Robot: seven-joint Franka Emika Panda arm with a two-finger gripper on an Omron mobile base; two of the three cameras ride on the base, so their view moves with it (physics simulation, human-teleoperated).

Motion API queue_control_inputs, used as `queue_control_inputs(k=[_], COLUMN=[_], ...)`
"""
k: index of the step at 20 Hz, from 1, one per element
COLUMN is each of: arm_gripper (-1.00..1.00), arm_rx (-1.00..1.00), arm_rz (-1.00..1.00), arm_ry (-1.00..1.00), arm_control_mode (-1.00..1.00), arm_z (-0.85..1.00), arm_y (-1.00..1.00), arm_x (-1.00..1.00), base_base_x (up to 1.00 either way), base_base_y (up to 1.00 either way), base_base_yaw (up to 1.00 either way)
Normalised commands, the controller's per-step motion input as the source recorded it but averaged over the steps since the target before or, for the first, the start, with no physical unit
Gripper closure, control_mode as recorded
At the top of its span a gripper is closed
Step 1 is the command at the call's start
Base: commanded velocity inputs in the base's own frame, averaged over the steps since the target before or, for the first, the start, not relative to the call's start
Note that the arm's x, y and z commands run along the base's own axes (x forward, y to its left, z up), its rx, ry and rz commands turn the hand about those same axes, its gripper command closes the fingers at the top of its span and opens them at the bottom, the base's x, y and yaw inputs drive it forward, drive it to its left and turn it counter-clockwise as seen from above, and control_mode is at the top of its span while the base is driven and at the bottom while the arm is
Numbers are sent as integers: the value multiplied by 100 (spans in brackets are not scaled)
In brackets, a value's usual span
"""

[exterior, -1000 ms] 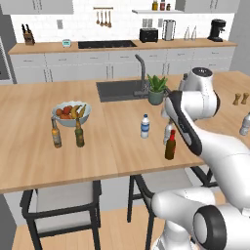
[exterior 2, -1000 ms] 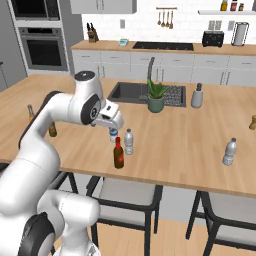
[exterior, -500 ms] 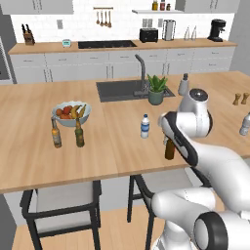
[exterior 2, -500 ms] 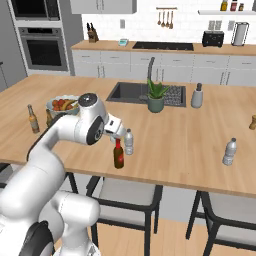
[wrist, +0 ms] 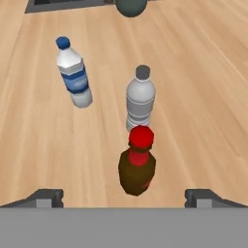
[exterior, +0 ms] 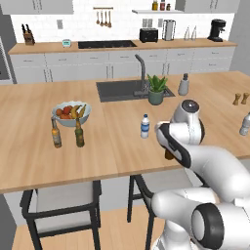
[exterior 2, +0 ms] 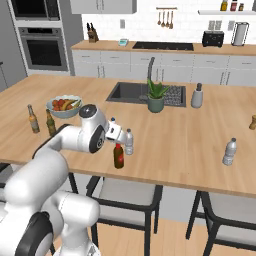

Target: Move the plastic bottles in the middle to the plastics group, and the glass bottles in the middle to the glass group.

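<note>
Dark brown glass with a red neck and cap, the red-capped bottle stands upright near the front edge of the wooden desk, directly ahead of the end effector, whose two finger tips are spread wide on either side of it without touching, holding nothing. Just behind it stands the plain greyish plastic bottle, and a little farther off the blue-banded plastic bottle, which here shows a blue cap; any print on the band is too small to read. Judging from this layout, nothing has been sorted yet: all three middle bottles remain together at the centre. The glass group, an amber bottle and a green bottle, waits well apart beside the fruit bowl, their pale labels unreadable. The silvery plastic bottle stands alone toward the opposite end. Grasping the red-capped bottle looks like the step in hand.
</note>
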Motion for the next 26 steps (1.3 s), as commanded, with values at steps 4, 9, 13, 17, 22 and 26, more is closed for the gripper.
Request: queue_control_inputs(k=[4, 9, 13, 17, 22, 26], arm_gripper=[-100, -100, -100, -100, -100, -100], arm_rx=[-1, 0, 0, 0, -2, 0], arm_rz=[0, 0, 1, 8, 11, 1], arm_ry=[0, 0, 0, 0, 9, 5], arm_control_mode=[-100, -100, -100, -100, -100, -100], arm_z=[-2, 0, -1, -4, 3, -1], arm_y=[-3, -36, -29, 0, 0, 0], arm_x=[5, -33, -11, 26, 37, 31], base_base_x=[0, 0, 0, 0, 0, 0], base_base_y=[0, 0, 0, 0, 0, 0], base_base_yaw=[0, 0, 0, 0, 0, 0])
